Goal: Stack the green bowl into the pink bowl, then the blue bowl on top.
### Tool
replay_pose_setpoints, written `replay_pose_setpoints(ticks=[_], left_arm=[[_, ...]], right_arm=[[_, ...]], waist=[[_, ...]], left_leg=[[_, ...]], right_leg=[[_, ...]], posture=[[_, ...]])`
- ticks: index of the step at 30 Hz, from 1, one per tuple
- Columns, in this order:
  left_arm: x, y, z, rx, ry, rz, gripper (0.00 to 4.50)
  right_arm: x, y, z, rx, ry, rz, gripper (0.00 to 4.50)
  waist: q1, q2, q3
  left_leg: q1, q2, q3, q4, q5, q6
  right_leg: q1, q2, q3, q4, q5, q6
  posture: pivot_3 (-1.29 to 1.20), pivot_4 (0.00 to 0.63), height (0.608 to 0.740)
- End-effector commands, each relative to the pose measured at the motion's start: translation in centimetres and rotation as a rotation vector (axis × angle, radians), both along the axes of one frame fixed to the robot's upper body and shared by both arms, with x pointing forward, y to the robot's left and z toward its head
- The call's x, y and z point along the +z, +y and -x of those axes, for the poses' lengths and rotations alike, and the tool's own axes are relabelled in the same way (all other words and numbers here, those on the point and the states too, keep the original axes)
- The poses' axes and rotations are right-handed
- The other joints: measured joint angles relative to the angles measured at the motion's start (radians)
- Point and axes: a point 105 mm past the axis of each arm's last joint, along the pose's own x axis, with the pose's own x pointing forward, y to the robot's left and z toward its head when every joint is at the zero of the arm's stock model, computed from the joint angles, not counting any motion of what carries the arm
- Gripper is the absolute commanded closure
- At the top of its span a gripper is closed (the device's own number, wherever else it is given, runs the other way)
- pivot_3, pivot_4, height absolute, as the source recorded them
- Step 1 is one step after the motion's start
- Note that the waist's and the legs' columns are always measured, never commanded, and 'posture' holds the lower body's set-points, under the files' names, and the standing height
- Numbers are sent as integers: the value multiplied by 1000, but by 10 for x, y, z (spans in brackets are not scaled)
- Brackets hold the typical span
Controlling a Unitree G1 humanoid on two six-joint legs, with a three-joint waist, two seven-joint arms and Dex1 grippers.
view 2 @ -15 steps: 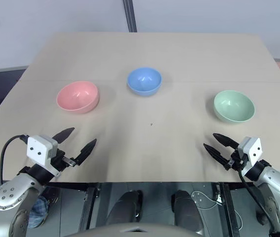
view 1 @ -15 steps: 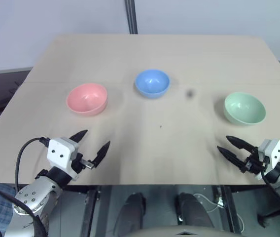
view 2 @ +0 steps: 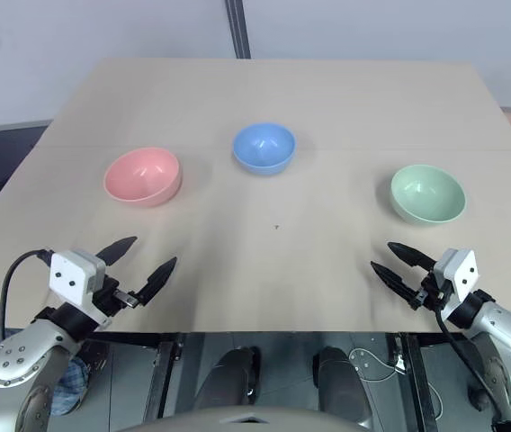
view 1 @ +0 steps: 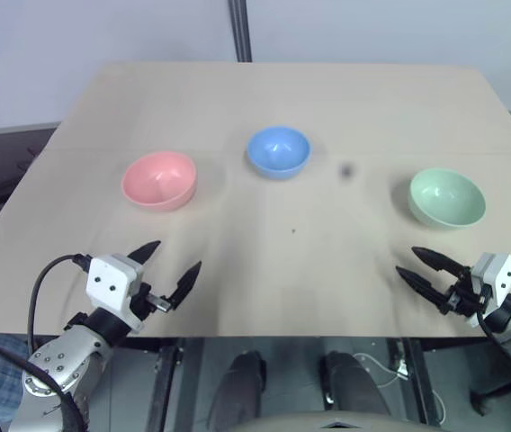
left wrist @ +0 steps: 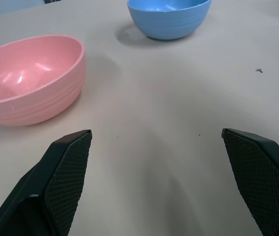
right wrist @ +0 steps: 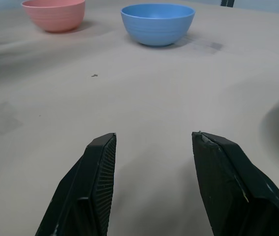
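The green bowl (view 1: 447, 197) sits upright and empty near the right edge of the table (view 1: 309, 94), about midway between its near and far edges. The pink bowl (view 1: 158, 180) stands toward the left edge at much the same depth, also upright and empty. The blue bowl (view 1: 278, 151) is between them, a little farther toward the far edge. All three are well apart from one another, so nothing is stacked yet.

My right gripper (view 1: 429, 270) hovers over the near edge of the table, near its right corner, just short of the green bowl; its jaws are partly open with nothing between them. My left gripper (view 1: 167, 267) hangs over the near edge on the left side, on the near side of the pink bowl, its jaws spread wide and bare.

I judge that I am at the very first step: fetching the green bowl. The next move calls for my right gripper to go forward to that bowl, take one wall of its rim between the fingers, lift it clear, and carry it across the table, past the blue bowl without knocking it, to lower it into the pink one.
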Motion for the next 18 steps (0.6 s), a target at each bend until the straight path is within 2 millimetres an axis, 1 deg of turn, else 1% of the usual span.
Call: replay_pose_setpoints(ticks=[1, 6, 12, 18], left_arm=[[11, -2, 2, -16, -39, -2, 0], [10, -1, 3, -6, -30, 7, 0], [10, -3, 1, -11, -35, 14, 0], [9, -3, -3, -15, -28, 3, 0]], right_arm=[[13, 6, 0, 31, -39, -3, 1938], [14, 5, -2, 14, -12, -14, 1938], [16, 8, -4, 24, -22, -11, 1938], [25, 15, -3, 67, -54, -6, 1938]], waist=[[0, 0, 0], [0, 0, 0], [0, 0, 0], [0, 0, 0]], left_leg=[[0, 0, 0, 0, 0, 0], [0, 0, 0, 0, 0, 0], [0, 0, 0, 0, 0, 0], [0, 0, 0, 0, 0, 0]], right_leg=[[0, 0, 0, 0, 0, 0], [0, 0, 0, 0, 0, 0], [0, 0, 0, 0, 0, 0], [0, 0, 0, 0, 0, 0]], posture=[[0, 150, 740], [0, 150, 740], [0, 150, 740], [0, 150, 740]])
